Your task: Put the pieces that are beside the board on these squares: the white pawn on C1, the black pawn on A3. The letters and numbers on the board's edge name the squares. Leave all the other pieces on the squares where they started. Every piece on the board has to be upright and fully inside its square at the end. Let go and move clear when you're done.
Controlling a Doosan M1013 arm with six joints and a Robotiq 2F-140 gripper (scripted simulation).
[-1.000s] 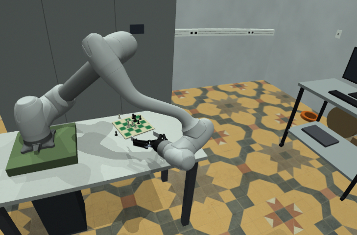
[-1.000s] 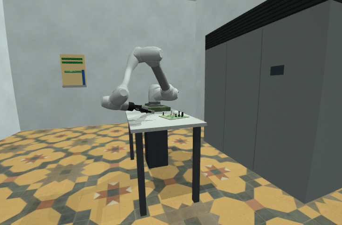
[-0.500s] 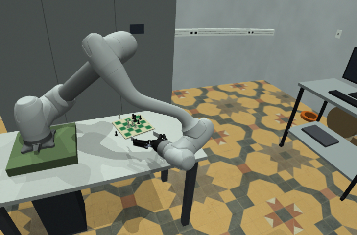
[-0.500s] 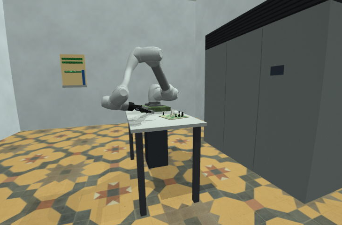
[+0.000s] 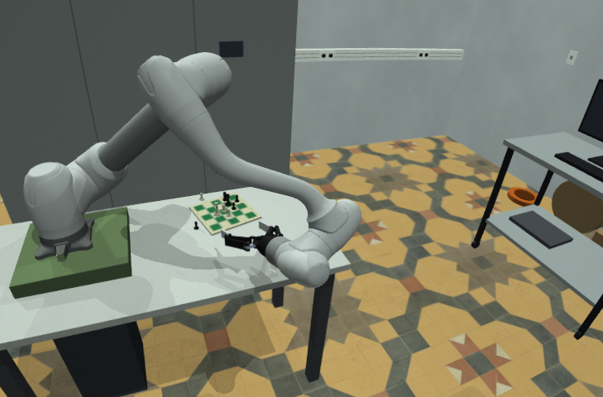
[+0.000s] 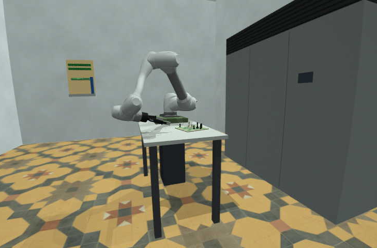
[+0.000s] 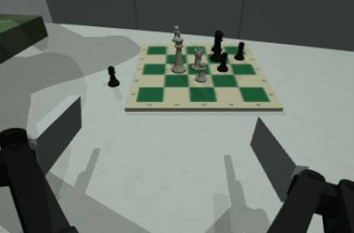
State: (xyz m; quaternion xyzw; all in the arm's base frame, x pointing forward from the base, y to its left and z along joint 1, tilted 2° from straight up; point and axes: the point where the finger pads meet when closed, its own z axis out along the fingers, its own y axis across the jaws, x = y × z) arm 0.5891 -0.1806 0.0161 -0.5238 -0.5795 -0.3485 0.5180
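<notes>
The green and cream chessboard (image 5: 246, 217) (image 6: 186, 128) (image 7: 150, 94) lies on the white table (image 5: 170, 271) (image 7: 175, 160). The black pawn (image 5: 196, 225) (image 7: 113, 78) (image 6: 179, 125) stands on the table just off the board's left edge as the wrist view shows it. The white pawn (image 5: 202, 196) (image 7: 176, 33) stands on the table behind the board's far edge. Several white and black pieces stand upright on the board's far squares. My gripper (image 5: 243, 232) (image 6: 164, 122) (image 7: 169, 121) is open and empty, low over the table in front of the board's near edge, pointing at the board.
The arm's green base block (image 5: 77, 261) (image 7: 10, 34) sits at the table's left end. The arm's forearm reaches past the table's front edge. Grey cabinets stand behind the table. A desk with a monitor (image 5: 601, 112) stands far right.
</notes>
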